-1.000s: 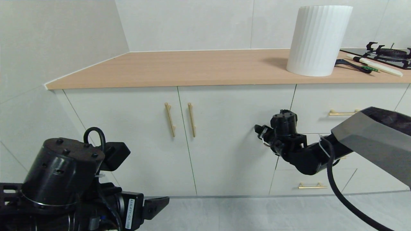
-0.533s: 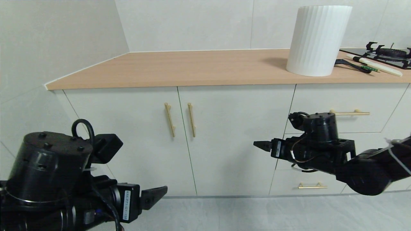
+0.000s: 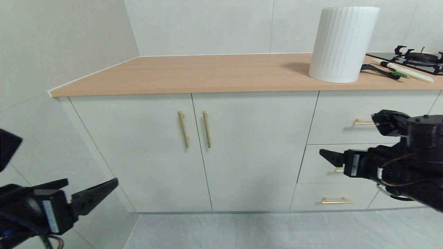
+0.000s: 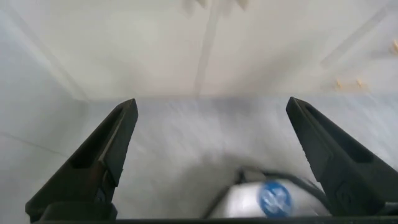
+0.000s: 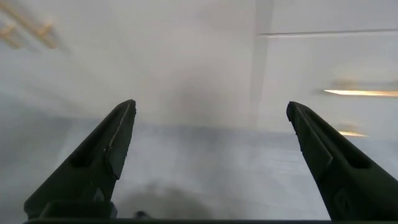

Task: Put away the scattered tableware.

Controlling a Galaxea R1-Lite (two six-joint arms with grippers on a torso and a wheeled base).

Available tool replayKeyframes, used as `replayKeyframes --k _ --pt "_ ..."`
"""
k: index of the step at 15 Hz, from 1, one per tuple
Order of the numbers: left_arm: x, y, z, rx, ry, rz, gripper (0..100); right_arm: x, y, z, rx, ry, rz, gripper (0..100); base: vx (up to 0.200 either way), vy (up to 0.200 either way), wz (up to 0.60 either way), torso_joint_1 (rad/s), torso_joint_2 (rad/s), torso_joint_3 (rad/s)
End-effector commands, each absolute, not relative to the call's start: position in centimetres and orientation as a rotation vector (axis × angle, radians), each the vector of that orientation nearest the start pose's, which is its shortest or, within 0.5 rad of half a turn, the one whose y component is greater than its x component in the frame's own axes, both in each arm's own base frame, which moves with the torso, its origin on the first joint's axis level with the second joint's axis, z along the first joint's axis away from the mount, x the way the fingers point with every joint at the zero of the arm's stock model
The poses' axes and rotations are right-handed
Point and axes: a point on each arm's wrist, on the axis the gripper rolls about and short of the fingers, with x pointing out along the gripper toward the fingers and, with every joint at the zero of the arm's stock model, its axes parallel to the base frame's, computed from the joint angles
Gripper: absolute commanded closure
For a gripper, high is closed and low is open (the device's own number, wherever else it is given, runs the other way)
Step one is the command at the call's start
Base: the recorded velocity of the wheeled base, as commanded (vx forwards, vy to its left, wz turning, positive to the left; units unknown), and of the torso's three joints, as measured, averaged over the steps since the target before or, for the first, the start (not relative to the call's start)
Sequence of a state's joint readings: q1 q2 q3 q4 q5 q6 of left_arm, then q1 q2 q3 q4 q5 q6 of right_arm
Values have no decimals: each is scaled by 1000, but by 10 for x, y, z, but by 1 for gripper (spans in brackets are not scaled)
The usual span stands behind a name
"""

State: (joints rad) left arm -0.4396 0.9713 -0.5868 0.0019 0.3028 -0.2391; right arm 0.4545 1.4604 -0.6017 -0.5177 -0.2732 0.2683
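Scattered tableware lies at the counter's far right: a black-handled utensil [image 3: 380, 70], a small green piece [image 3: 398, 74] and a long cream-white utensil [image 3: 404, 71]. A tall white ribbed container [image 3: 342, 45] stands just left of them. My left gripper [image 3: 90, 186] hangs low at the left, below counter height, open and holding nothing [image 4: 211, 155]. Out in front of the drawers, my right gripper [image 3: 328, 156] is also open and holds nothing [image 5: 208, 155]. Both are far below the tableware.
The wooden counter [image 3: 193, 74] runs above two cabinet doors with gold handles [image 3: 194, 128] and a stack of drawers [image 3: 367, 121] at the right. A black stove burner [image 3: 420, 57] sits at the far right. A tiled wall closes the left side; grey floor lies below.
The right arm has swung away from the cabinet door to the right, in front of the drawers. The left arm has moved back to the left and higher.
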Motion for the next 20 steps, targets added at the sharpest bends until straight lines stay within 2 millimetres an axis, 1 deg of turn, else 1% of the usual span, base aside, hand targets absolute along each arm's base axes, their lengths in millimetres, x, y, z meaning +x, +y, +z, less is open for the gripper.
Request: replayKeyframes --k 1,2,4,5,6,7,9,12,13,14,15,16,17,19,20 --pt "50 -10 214 -26 169 -13 0 147 63 189 138 221 68 0 0 0 0 0 0 0" --pt "35 -3 211 -9 113 10 0 122 48 197 149 138 54 0 0 0 0 0 0 0" --pt "12 3 210 -29 28 11 0 83 26 207 135 -13 25 0 0 0 0 0 0 0" --pt "-1 7 208 -39 -9 27 0 62 14 207 106 -84 -21 0 0 0 0 0 0 0" --pt "-11 9 205 -45 -34 59 0 46 5 205 90 -120 -84 0 0 0 0 0 0 0" --pt "-20 10 203 -51 -64 86 0 29 -2 203 80 -156 -137 0 0 0 0 0 0 0" --pt "-34 12 203 -66 -137 109 0 -4 -9 197 54 -248 -182 0 0 0 0 0 0 0" --pt "-50 13 192 -37 -196 150 0 -43 -15 181 -42 -351 -221 0 0 0 0 0 0 0" --pt "-55 13 190 -22 -221 167 0 -48 -14 177 -59 -357 -263 0 0 0 0 0 0 0" --pt "-59 12 188 -19 -239 189 0 -47 -12 175 -64 -352 -302 0 0 0 0 0 0 0" --pt "-62 10 183 -12 -252 215 0 -51 -10 173 -70 -369 -337 0 0 0 0 0 0 0" --pt "-64 8 177 3 -256 236 0 -56 -8 166 -80 -394 -327 0 0 0 0 0 0 0" --pt "-67 6 167 25 -269 235 0 -55 -6 156 -90 -387 -313 0 0 0 0 0 0 0" --pt "-60 5 153 37 -242 223 0 -44 -6 137 -80 -320 -296 0 0 0 0 0 0 0" --pt "-56 5 146 40 -217 221 0 -36 -6 121 -62 -263 -273 0 0 0 0 0 0 0"
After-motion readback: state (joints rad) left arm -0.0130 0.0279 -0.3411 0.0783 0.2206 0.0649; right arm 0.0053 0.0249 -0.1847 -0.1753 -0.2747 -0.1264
